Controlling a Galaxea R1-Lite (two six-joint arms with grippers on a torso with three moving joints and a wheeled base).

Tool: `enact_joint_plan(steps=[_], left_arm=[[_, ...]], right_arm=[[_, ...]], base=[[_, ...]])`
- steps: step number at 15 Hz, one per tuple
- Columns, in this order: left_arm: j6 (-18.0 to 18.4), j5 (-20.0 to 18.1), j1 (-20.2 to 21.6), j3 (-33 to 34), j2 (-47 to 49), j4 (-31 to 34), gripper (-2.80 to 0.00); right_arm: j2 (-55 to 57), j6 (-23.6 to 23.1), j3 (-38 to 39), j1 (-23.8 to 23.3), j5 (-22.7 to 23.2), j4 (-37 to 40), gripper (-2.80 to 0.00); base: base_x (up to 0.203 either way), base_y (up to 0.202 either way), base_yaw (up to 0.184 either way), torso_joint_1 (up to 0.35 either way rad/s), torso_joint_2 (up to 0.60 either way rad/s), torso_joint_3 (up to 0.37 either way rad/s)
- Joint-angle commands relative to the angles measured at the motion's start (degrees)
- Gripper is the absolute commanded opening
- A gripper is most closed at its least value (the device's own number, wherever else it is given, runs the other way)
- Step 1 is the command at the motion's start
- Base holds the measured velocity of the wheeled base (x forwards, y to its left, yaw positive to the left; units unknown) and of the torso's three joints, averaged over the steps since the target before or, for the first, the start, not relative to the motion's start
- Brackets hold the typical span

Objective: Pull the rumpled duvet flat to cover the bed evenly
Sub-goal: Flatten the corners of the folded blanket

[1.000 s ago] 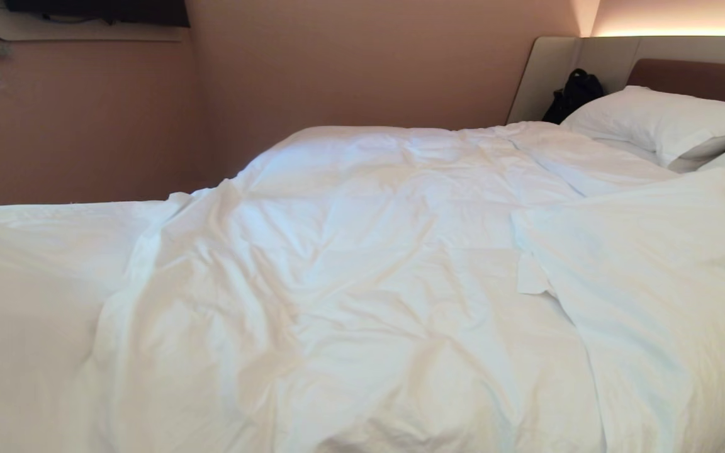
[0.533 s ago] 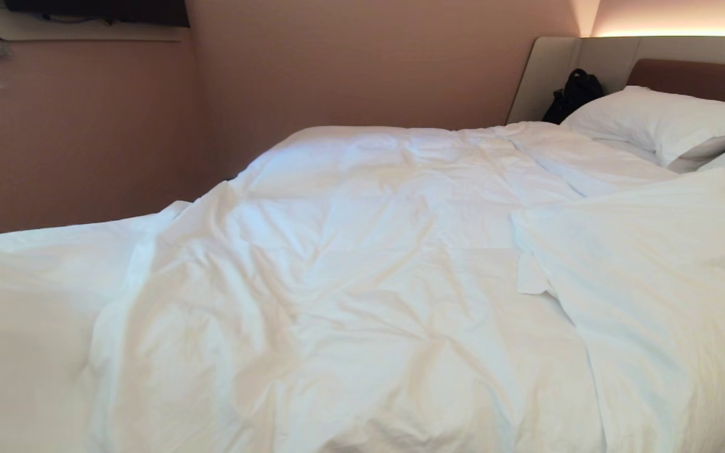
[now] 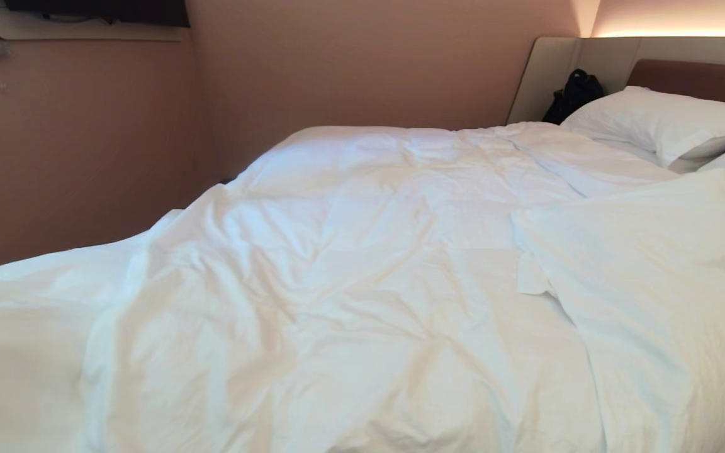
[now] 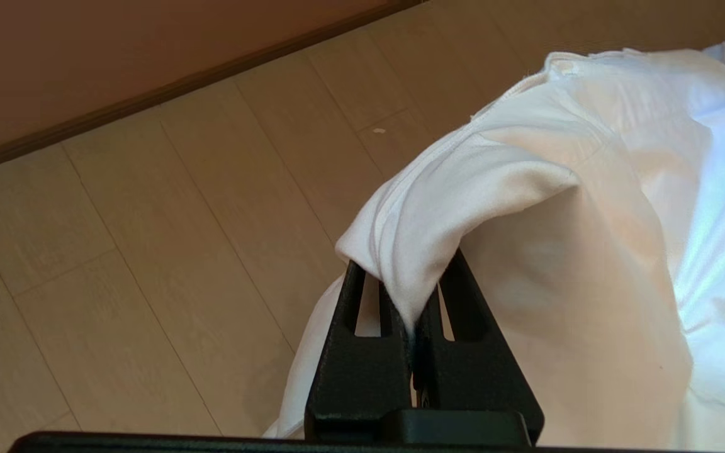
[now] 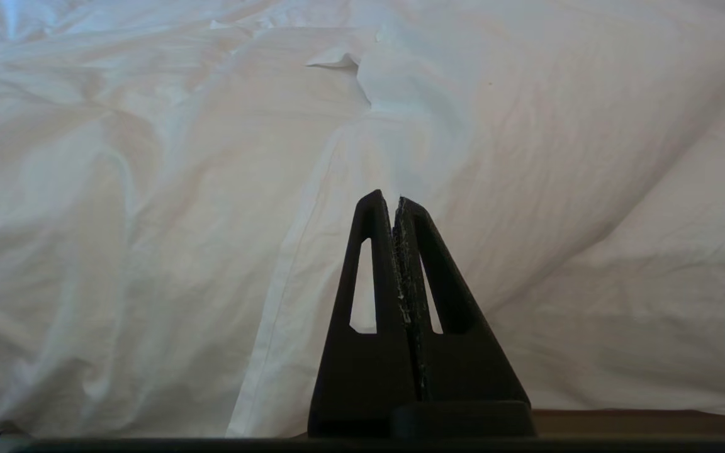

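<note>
The white rumpled duvet [image 3: 369, 264] lies across the bed, whose headboard [image 3: 696, 78] stands at the far right. Its left part is drawn out toward the left edge of the head view, and a folded-over flap [image 3: 652, 277] lies at the right. Neither gripper shows in the head view. My left gripper [image 4: 405, 261] is shut on a bunched fold of the duvet's edge [image 4: 438, 207], held out over the wooden floor. My right gripper [image 5: 387, 200] is shut and empty, pointing at the duvet [image 5: 148, 189] hanging down the bed's near side.
White pillows [image 3: 658, 119] lie at the headboard, with a black bag [image 3: 573, 94] behind them. A pink wall [image 3: 85, 126] runs along the far side. Pale plank floor [image 4: 148, 251] and a baseboard [image 4: 148, 94] lie beside the bed under my left gripper.
The duvet's left part has sunk steadily in the head view, uncovering more of the wall behind it. The rest of the duvet and the pillows have not moved.
</note>
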Motion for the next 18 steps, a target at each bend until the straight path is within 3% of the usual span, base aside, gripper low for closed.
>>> enact_joint_plan(steps=[1, 18], left_arm=[[-0.12, 0.04, 0.78, 0.1, 3.07, -1.24, -2.8], [-0.25, 0.78, 8.16, 1.21, 13.69, -2.32, -2.8]], right_arm=[[-0.01, 0.01, -0.01, 0.04, 0.0, -0.01, -2.8], [-0.01, 0.01, -0.01, 0.04, 0.0, -0.01, -2.8]], base=[[0.0, 0.0, 0.0, 0.0, 0.0, 0.0], [0.0, 0.0, 0.0, 0.0, 0.0, 0.0]])
